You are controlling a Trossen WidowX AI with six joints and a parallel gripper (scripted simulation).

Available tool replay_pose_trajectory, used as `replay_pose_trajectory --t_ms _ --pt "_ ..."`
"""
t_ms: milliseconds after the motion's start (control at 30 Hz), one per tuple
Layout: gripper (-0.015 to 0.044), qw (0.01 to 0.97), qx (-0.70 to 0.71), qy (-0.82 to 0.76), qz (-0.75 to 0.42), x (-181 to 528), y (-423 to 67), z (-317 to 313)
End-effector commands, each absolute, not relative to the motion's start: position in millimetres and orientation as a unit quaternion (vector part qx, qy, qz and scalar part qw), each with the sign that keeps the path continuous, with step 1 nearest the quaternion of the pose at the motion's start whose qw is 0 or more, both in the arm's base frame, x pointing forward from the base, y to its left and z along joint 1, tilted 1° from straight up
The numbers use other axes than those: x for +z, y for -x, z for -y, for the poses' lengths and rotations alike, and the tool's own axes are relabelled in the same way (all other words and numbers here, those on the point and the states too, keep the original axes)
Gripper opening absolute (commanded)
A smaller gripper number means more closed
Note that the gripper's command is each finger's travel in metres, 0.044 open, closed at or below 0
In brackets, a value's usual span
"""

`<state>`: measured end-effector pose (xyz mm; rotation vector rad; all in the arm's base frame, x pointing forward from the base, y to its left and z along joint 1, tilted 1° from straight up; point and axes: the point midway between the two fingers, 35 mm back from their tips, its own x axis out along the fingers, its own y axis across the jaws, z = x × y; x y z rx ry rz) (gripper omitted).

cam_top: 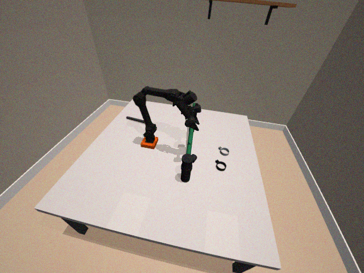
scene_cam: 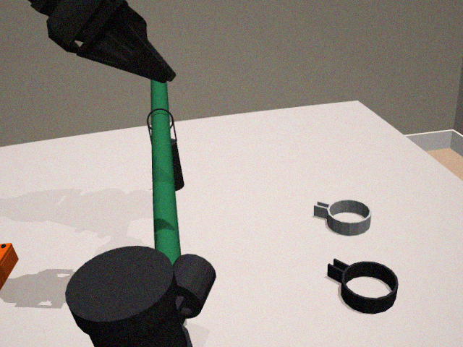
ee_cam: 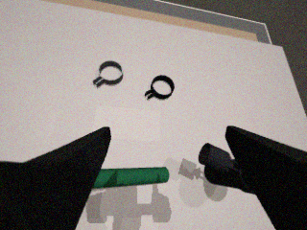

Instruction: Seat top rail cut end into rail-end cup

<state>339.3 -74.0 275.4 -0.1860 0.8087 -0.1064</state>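
Observation:
The green top rail (cam_top: 190, 141) (scene_cam: 162, 186) (ee_cam: 131, 176) runs through the thin loop cap on the small dark line post (scene_cam: 177, 168). It slopes toward the big black post (cam_top: 184, 173) (scene_cam: 119, 287). The rail-end cup (cam_top: 194, 158) (scene_cam: 194, 277) (ee_cam: 216, 165) hangs beside the post's cap, up at the top. In the wrist view a small gap shows between the rail's cut end and the cup. My gripper (cam_top: 194, 124) (scene_cam: 161, 76) (ee_cam: 167, 131) is open. It stands over the rail's far part with its fingers spread along the rail's line. I cannot tell if it touches the rail.
A loose grey band (cam_top: 224, 149) (scene_cam: 347, 216) (ee_cam: 110, 73) and a loose black band (cam_top: 222, 163) (scene_cam: 368, 285) (ee_cam: 160, 86) lie on the white table (cam_top: 117, 190) right of the rail. The arm's orange base (cam_top: 149, 143) (scene_cam: 5, 257) stands left. A dark rod (cam_top: 133, 118) lies behind the base.

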Motion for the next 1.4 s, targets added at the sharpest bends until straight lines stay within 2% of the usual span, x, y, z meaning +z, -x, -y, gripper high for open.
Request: replay_pose_trajectory --t_ms 0,400,667,1000,1367 --pt "0.0440 0.869 -0.045 -0.026 -0.492 241 -301 32" --pt "0.0440 0.868 -0.031 0.008 -0.495 240 -304 39" --pt "0.0440 0.827 0.077 0.255 -0.495 232 -321 99" --pt "0.0440 0.682 0.209 0.522 -0.468 219 -324 180" --pt "0.0440 0.671 0.217 0.535 -0.465 218 -323 185"
